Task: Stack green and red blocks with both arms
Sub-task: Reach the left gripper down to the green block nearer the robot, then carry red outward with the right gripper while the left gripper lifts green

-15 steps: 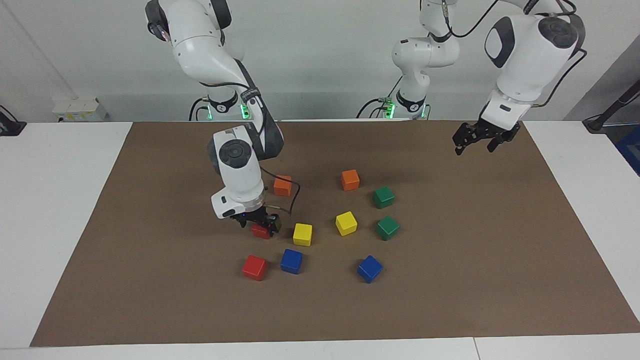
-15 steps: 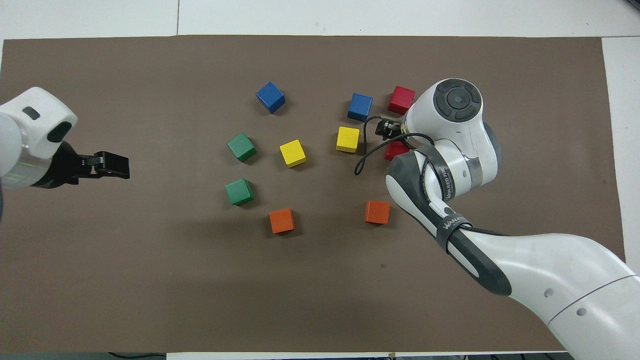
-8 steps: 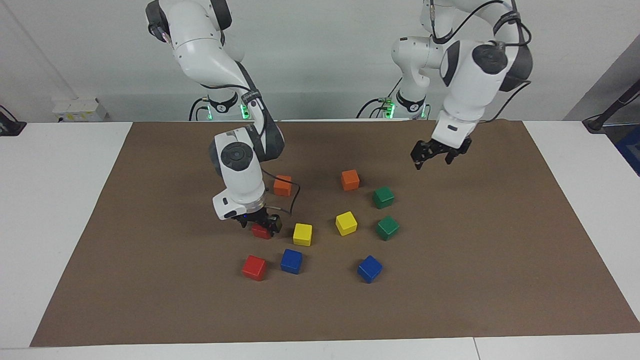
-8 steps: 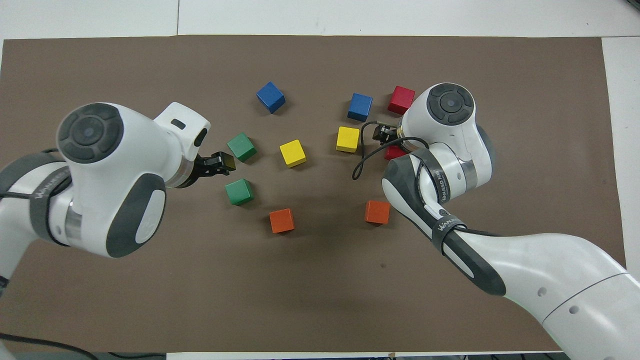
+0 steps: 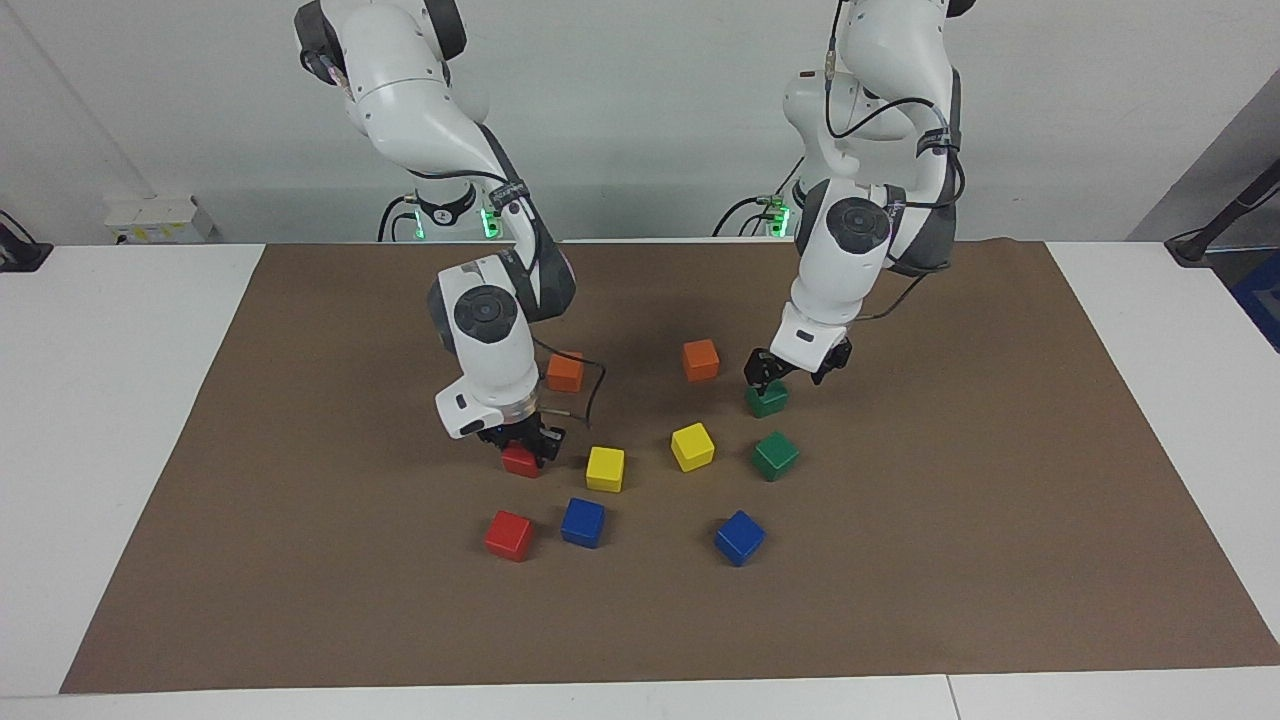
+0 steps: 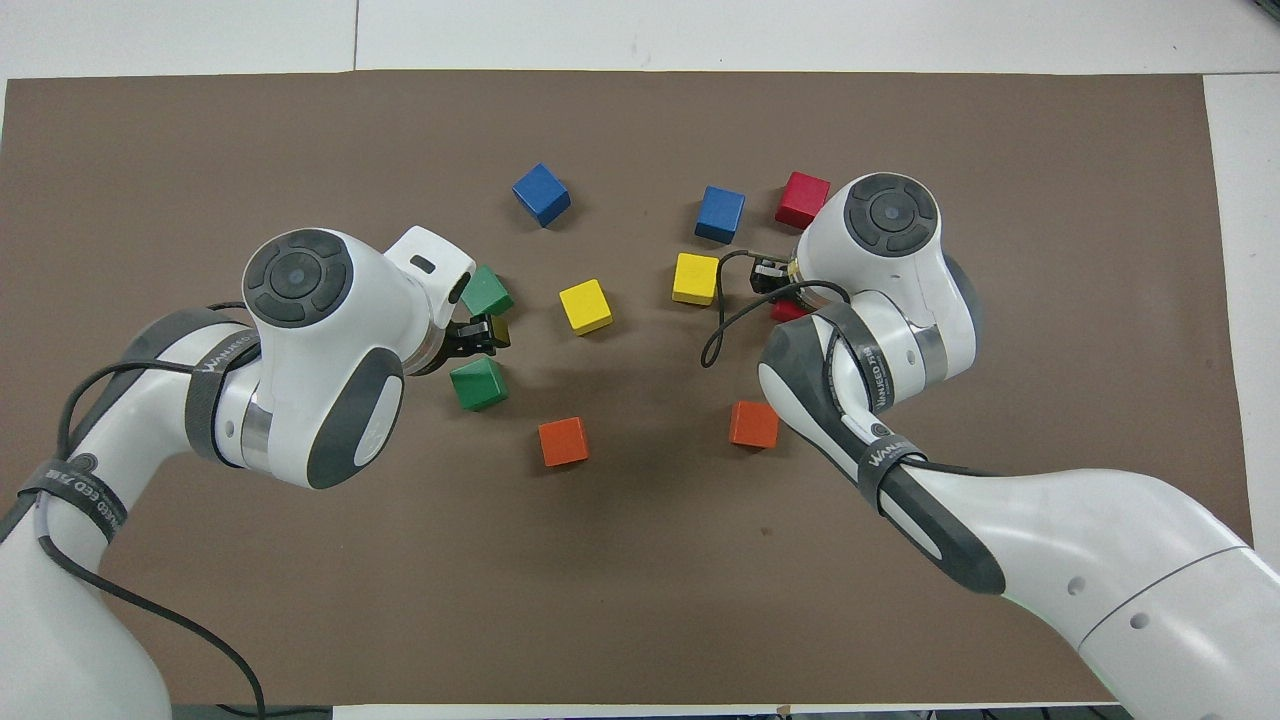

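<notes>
Right gripper down low on the brown mat, fingers clamped on a glossy bright red cube right beside a yellow cube. Second red cube sitting farther from the robots, next to a blue cube. Left gripper just over the nearer dark green cube, fingers spread apart, not gripping it. Other green cube a bit farther out.
</notes>
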